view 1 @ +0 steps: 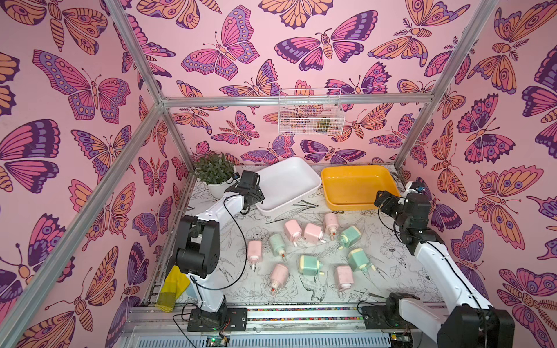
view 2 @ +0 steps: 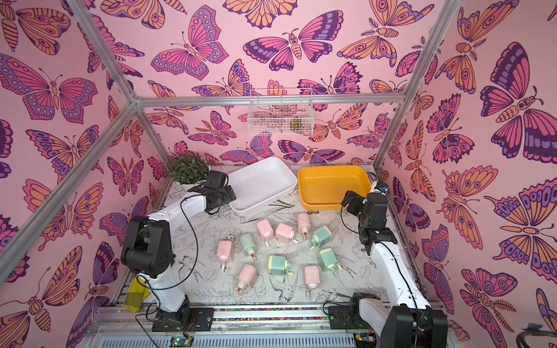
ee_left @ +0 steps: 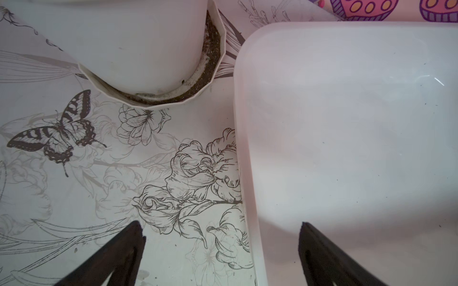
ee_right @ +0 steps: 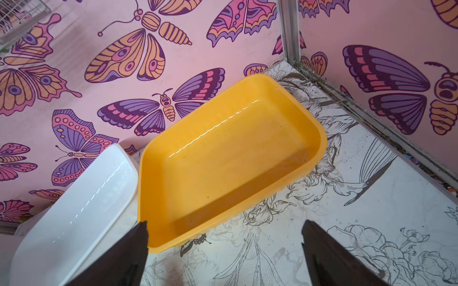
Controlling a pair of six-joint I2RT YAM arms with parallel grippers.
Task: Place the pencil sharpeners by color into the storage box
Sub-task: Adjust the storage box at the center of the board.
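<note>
While the left claw (ee_left: 220, 226) and right claw (ee_right: 224, 226) hung wide and empty, gripping an outlying pink pencil sharpener (view 1: 254, 250) across its body looked the safest start.

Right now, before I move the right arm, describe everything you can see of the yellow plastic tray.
The yellow plastic tray is a shallow, glossy rectangular tub with rounded corners and a flared rim. It is empty but for a few dark specks and sits flat on the flower-printed tabletop at the back, on the robot's right. The white plastic tray lies angled beside it; whether their rims touch is unclear. The right gripper, open, hovers by its front edge, apparently not touching.
</note>
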